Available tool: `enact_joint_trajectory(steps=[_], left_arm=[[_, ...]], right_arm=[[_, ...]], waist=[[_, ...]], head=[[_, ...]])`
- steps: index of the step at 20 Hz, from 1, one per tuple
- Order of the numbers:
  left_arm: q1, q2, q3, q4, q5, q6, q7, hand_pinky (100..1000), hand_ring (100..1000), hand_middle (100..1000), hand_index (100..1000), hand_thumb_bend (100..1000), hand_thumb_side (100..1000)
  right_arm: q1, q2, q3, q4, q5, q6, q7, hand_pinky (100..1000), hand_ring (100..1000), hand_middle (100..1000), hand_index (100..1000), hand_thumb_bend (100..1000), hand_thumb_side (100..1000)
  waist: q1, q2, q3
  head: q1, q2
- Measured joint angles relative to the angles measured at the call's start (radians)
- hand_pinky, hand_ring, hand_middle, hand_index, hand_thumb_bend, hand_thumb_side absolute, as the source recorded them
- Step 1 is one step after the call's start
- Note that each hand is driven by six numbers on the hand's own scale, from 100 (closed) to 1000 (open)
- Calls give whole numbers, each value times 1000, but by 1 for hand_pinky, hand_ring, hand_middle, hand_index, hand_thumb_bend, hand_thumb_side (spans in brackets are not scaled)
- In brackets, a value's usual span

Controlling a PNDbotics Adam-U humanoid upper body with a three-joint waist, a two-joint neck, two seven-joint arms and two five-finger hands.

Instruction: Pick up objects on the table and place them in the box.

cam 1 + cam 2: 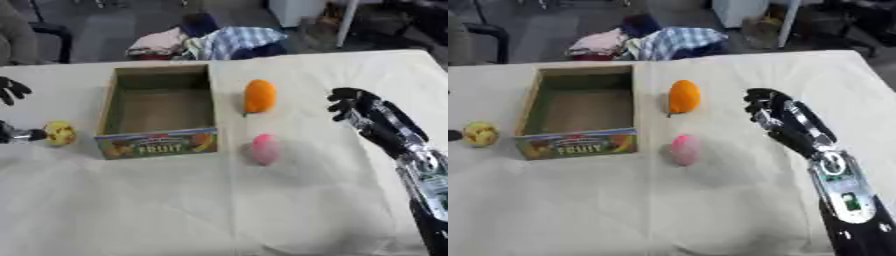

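Right hand (773, 116), fingers open, holding nothing, just right of orange fruit (683, 96) and pink fruit (684, 149).

The box (157, 112) sits centre; orange fruit (259, 96) at 3 o'clock, right hand (352, 104) beyond, fingers open.

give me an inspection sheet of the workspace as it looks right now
surface: table under a pale, wrinkled cloth
job's things: open box marked FRUIT, nothing seen inside; orange fruit and pink fruit lie right of it; yellow fruit lies left of it
clutter: nothing seen on the table
hands: right robot hand over the cloth right of the orange fruit, fingers open, holding nothing; left robot hand at the left edge, fingers spread, dark fingertips next to the yellow fruit
cables: nothing seen
surroundings: heap of clothes beyond the far edge, chair at far left
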Motion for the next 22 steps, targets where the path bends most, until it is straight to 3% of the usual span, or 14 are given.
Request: enact_joint_trajectory(steps=[6, 15, 19, 22], left_arm=[[-13, -26, 16, 65, -75, -7, 21, 774, 605, 611, 783, 753, 471], [-13, -50, 36, 121, -141, 18, 75, 749, 579, 583, 762, 672, 385], [-13, -61, 40, 136, -168, 38, 109, 739, 567, 570, 750, 605, 325], [-13, -67, 40, 145, -185, 49, 122, 724, 534, 536, 712, 475, 232]], right_arm=[[-3, 0, 2, 0, 0, -2, 4, 690, 759, 765, 871, 100, 665], [-13, 0, 6, 0, 0, -2, 6, 690, 760, 765, 872, 100, 670], [-18, 1, 7, 0, 0, -2, 7, 690, 760, 765, 872, 100, 672], [-18, 1, 7, 0, 0, -2, 7, 690, 760, 765, 872, 100, 675]], waist=[[1, 5, -15], [0, 20, -43], [-4, 26, -50], [-4, 27, -51]], head=[[6, 0], [16, 0], [19, 0], [19, 0]])
